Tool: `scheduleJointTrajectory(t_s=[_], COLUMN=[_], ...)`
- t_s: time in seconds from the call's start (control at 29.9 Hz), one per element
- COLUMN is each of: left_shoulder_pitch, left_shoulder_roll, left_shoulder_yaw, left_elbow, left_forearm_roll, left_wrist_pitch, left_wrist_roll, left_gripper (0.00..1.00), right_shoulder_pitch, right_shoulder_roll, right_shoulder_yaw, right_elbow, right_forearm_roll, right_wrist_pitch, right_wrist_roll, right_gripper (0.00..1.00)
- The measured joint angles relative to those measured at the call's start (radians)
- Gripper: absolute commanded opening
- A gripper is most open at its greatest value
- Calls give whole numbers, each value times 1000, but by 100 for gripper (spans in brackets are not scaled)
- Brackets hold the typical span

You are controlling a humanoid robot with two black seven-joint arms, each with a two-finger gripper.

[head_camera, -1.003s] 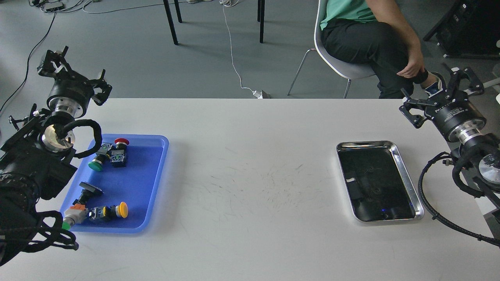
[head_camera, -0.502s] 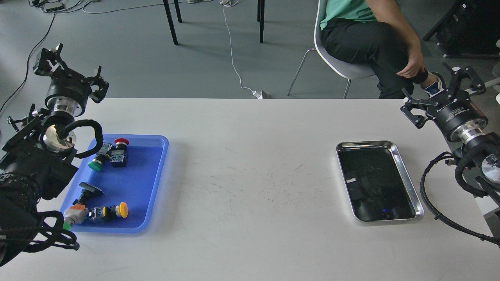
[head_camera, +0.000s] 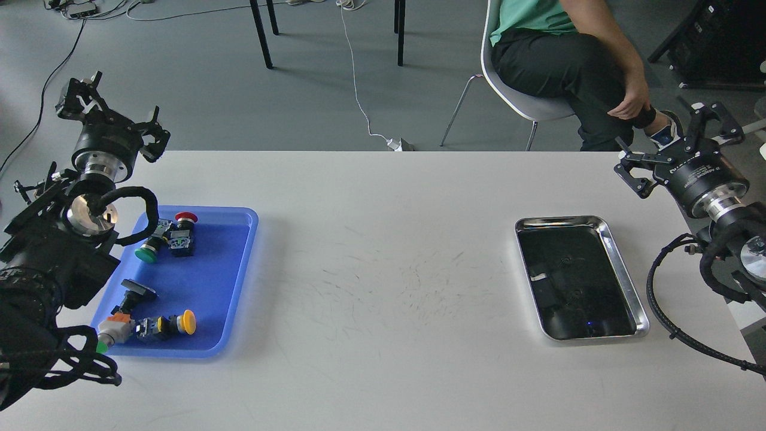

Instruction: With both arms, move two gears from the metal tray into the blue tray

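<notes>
Switches (head_camera: pixel 157 281) in blue tray (head_camera: pixel 230 287); metal tray (head_camera: pixel 622 272) empty

Grey floor (head_camera: pixel 197 78), white table (head_camera: pixel 383 287), white chair (head_camera: pixel 526 102)

Metal tray (head_camera: pixel 622 275): polished steel rim, dark mirror-like floor. Blue tray (head_camera: pixel 239 281): smooth plastic, slight sheen. Table (head_camera: pixel 383 239): matt white top, scuffed with fine dark scratches in the middle. Switches (head_camera: pixel 170 236): glossy coloured plastic caps. Both arms: matt black housings, bright machined-metal wrist rings (head_camera: pixel 90 214). Floor (head_camera: pixel 197 78): matt grey.
</notes>
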Motion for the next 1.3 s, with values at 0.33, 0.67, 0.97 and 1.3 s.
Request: scheduleJointTrajectory(t_s=[0.33, 0.67, 0.97, 1.3], left_shoulder_pitch=[0, -5, -9, -6], left_shoulder_roll=[6, -2, 12, 18], left_shoulder_yaw=[2, 74, 133, 133], left_elbow=[-1, 1, 1, 1], left_forearm_roll=[4, 26, 30, 29], left_wrist_pitch=[0, 0, 0, 0], left_wrist_roll=[-6, -12, -9, -16], left_gripper=[99, 99, 99, 99], right_shoulder_pitch=[6, 55, 204, 496], right_shoulder_roll=[-84, -298, -488, -416], right_shoulder_yaw=[-26, -121, -363, -872], right_elbow=[38, 192, 354, 352], right_forearm_roll=[-81, -327, -781, -1180], right_wrist_pitch=[-10, -29, -63, -51], right_wrist_roll=[-6, -43, -167, -194], right_gripper=[99, 99, 99, 97])
